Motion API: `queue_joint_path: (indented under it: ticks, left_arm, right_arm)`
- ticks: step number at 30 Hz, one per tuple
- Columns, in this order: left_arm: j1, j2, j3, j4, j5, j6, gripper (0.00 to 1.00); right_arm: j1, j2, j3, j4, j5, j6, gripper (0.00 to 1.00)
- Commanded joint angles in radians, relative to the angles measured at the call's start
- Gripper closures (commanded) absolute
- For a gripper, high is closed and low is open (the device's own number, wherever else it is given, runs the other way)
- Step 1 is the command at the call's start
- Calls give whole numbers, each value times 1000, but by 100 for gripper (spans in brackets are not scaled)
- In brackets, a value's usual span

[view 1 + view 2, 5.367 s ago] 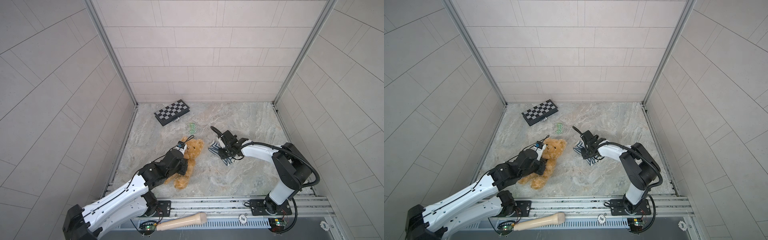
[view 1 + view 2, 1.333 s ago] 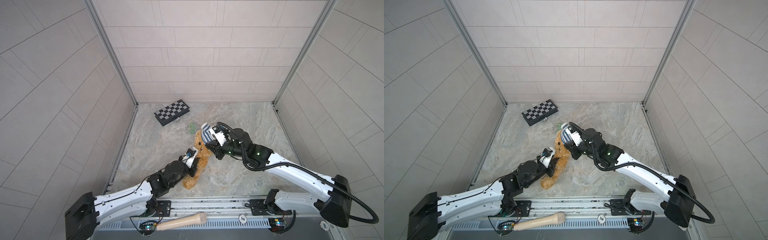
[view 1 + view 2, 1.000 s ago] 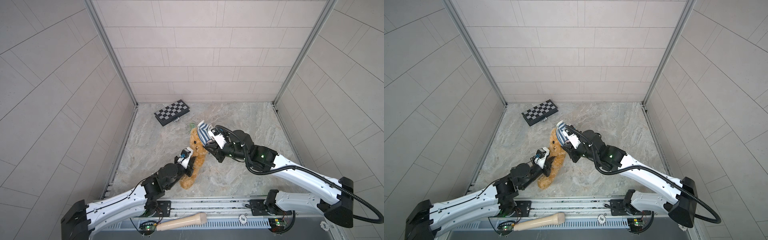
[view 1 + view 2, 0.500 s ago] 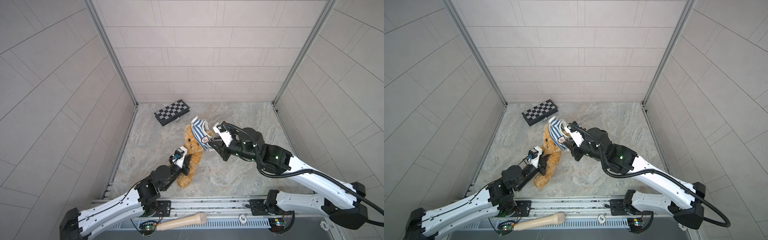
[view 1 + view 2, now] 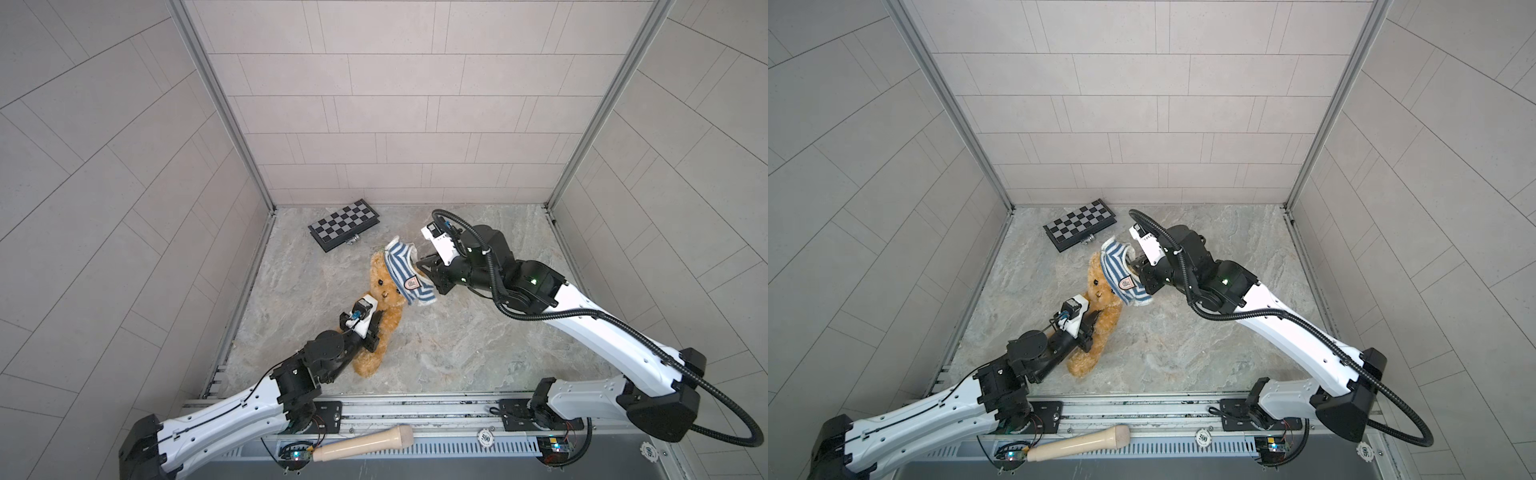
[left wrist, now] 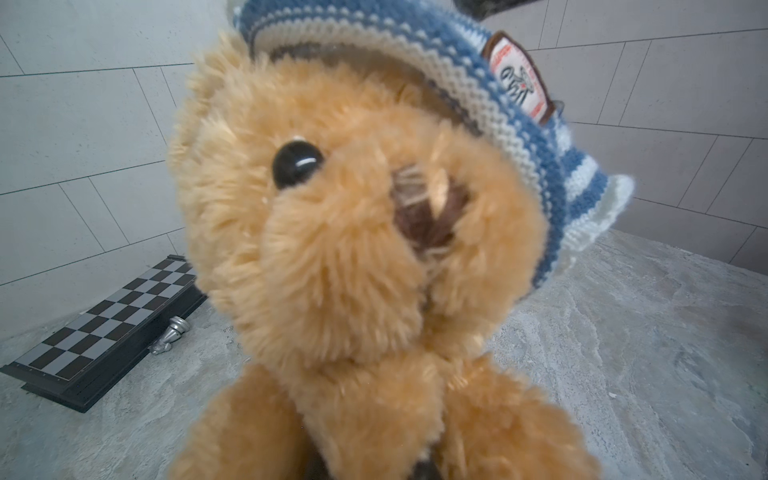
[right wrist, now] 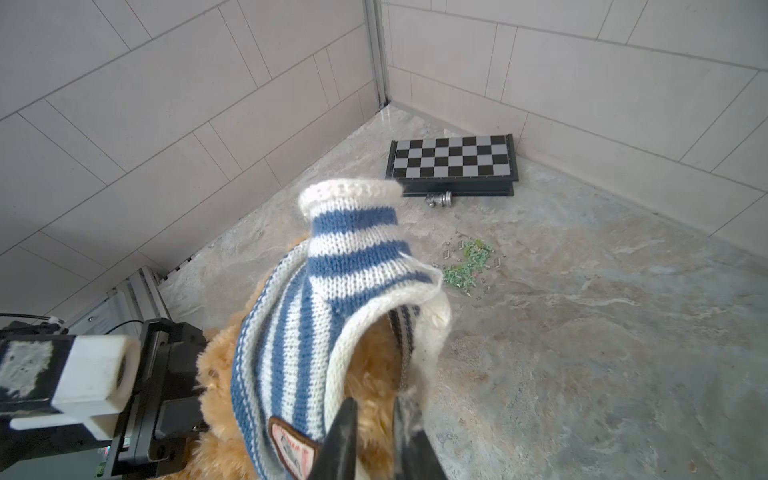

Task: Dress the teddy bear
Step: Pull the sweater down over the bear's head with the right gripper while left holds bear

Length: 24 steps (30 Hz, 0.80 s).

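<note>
Teddy bear [image 5: 383, 293] lifted upright, sweater [image 5: 401, 270] onto head

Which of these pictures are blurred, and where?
Left wrist view: the teddy bear sits too close, lower body smeared; the chessboard behind is clearer. Right wrist view: the right gripper is blurred, the sweater sharp. Both top views: sharp, evenly lit.
</note>
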Motion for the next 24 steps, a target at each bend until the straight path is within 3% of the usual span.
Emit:
queue_joint_path:
  ticks: [1,12,24]
  left_arm:
    - [-3,-4,10,30,3,12,100]
    - [-3,36,18,33,3,18,100]
    - [-3,45,18,35,18,23,100]
  right_arm:
    - [-14,24,23,-24,-59,-10,80]
    - [-45,82,-8,41,-160,10,76]
    - [-58,149,15,65,-297,21,56]
